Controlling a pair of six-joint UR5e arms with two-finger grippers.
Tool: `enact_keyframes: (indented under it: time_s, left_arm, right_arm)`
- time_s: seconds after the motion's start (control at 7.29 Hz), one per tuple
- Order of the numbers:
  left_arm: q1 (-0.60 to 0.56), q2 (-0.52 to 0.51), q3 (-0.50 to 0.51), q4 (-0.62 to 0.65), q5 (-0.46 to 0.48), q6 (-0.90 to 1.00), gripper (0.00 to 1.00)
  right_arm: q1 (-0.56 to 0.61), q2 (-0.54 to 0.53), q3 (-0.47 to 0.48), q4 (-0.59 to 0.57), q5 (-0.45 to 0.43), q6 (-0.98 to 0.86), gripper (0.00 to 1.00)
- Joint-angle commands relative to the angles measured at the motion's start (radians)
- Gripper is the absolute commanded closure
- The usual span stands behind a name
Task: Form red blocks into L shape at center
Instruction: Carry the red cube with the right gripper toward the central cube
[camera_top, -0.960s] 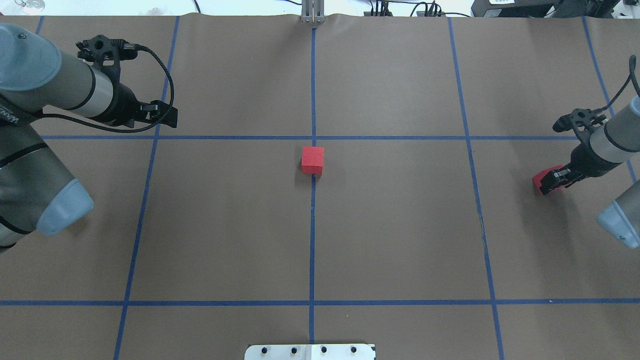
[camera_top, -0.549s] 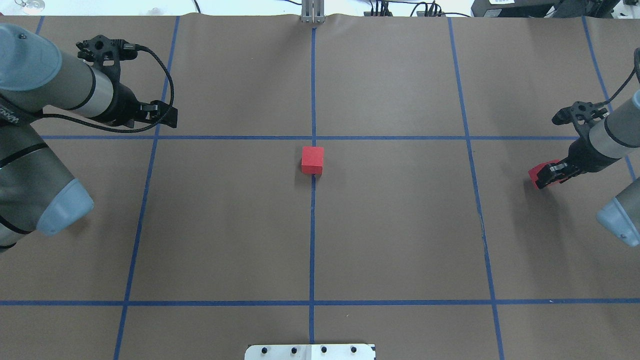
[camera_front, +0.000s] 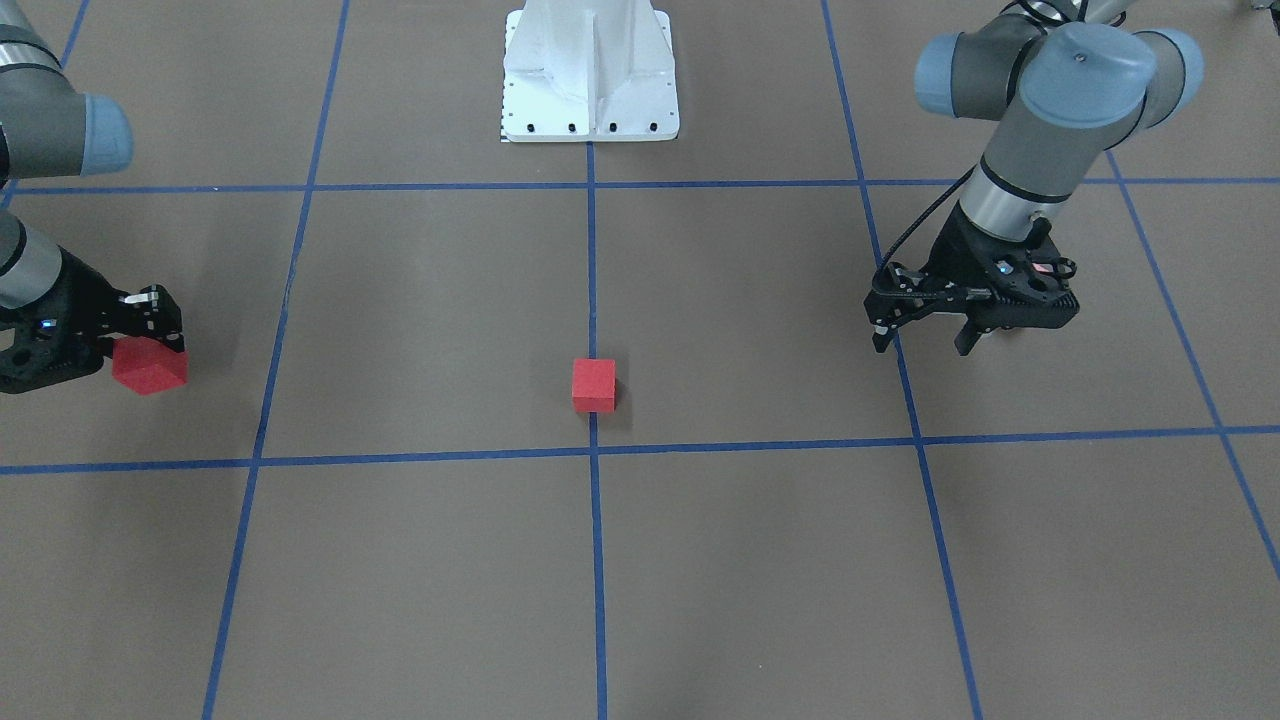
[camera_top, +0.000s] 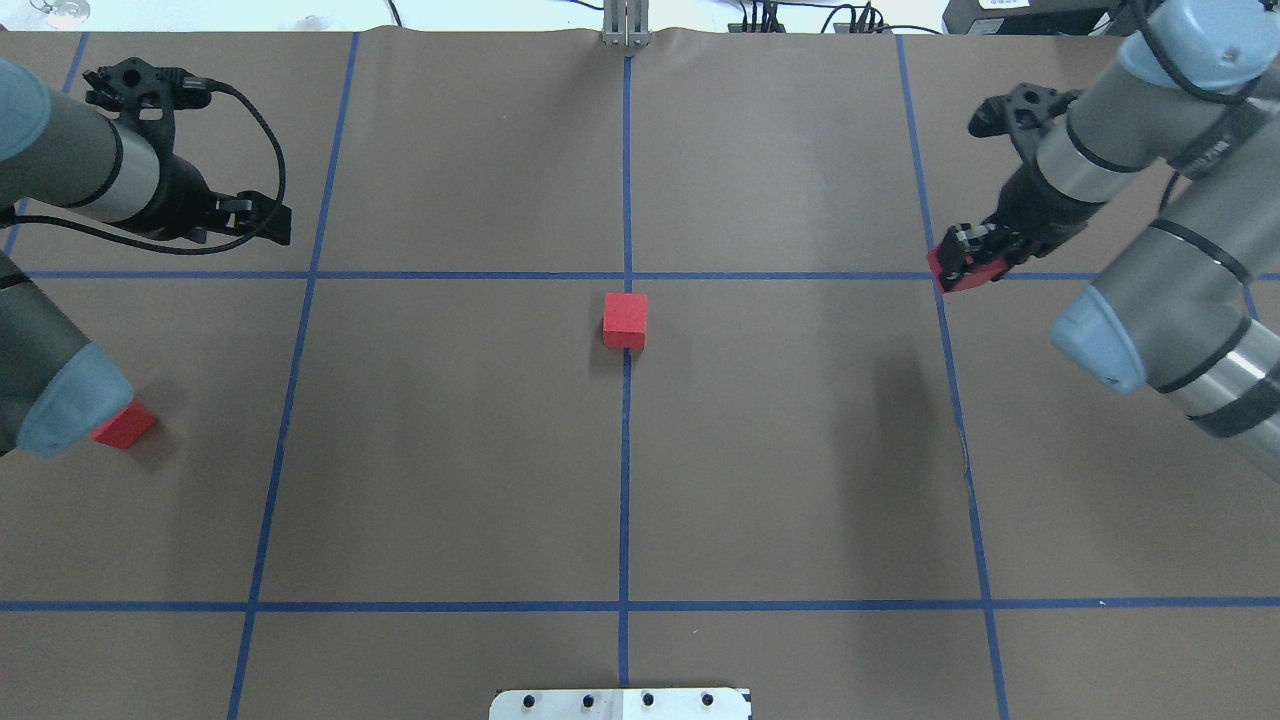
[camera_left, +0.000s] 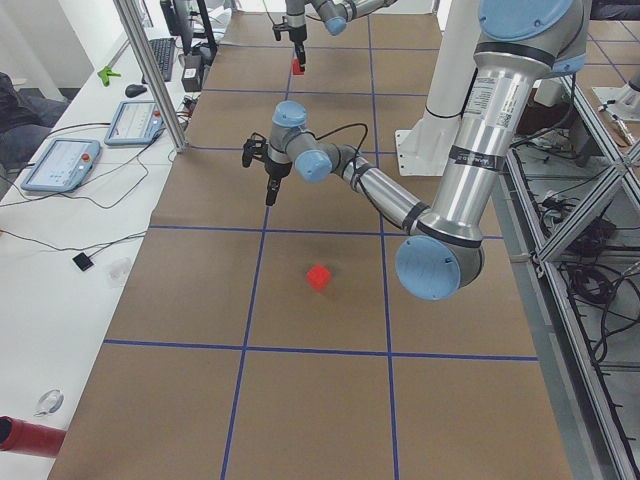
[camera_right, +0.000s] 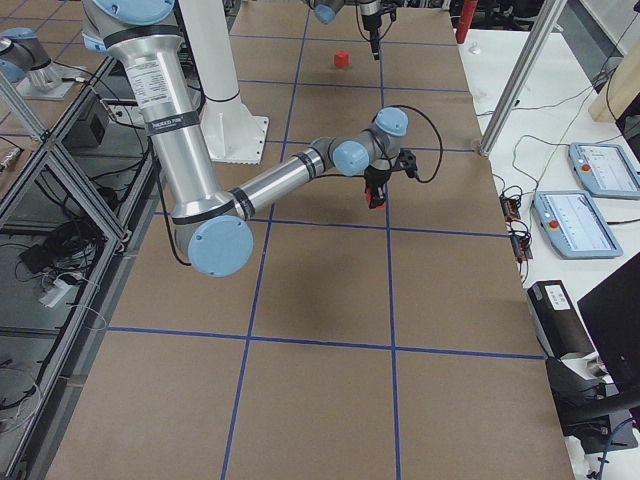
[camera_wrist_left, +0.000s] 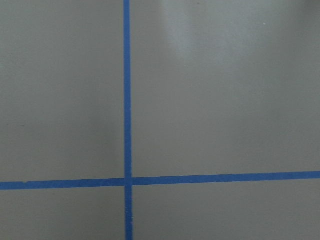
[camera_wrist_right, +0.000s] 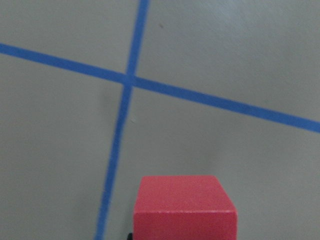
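**Second block in hand**

Front view: right gripper (camera_front: 150, 342) clamps the held block (camera_front: 150, 370); left gripper (camera_front: 921, 338) gapes empty.
Overhead: the placed block (camera_top: 625, 320) sits beside the center (camera_top: 627, 275); the third block (camera_top: 125, 425) lies far left.
Next, we reckon: butt them flush.

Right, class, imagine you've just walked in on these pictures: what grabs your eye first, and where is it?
Three red blocks stand out on the brown surface: the middle block sits on the tape line just robot-side of the center crossing, and the left block lies far left, partly under the left arm's elbow. The held block is clamped in the right gripper near a right-hand crossing; the left gripper hangs open and empty.
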Motion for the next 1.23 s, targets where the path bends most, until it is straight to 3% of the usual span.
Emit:
enact_keyframes:
  time_s: [0.0, 0.14, 0.27, 0.55, 0.82, 1.1]
  left_arm:
    - [-0.053, 0.095, 0.004, -0.054, 0.006, 0.090, 0.07]
    - [-0.071, 0.164, 0.010, -0.141, 0.006, 0.121, 0.00]
    - [-0.096, 0.224, 0.016, -0.201, 0.004, 0.124, 0.00]
    - [-0.102, 0.246, 0.054, -0.261, 0.004, 0.110, 0.00]
    - [-0.102, 0.246, 0.058, -0.264, 0.003, 0.110, 0.00]
    - [-0.105, 0.241, 0.058, -0.264, 0.000, 0.110, 0.00]
  right_arm:
    - [-0.132, 0.205, -0.003, -0.060, -0.014, 0.192, 1.00]
    - [-0.221, 0.282, -0.009, -0.060, -0.076, 0.314, 1.00]
    - [-0.298, 0.336, -0.024, -0.059, -0.165, 0.397, 1.00]
    - [-0.390, 0.410, -0.079, -0.048, -0.274, 0.490, 1.00]
    - [-0.461, 0.473, -0.186, -0.017, -0.320, 0.600, 1.00]
    - [-0.461, 0.523, -0.328, 0.070, -0.339, 0.701, 1.00]
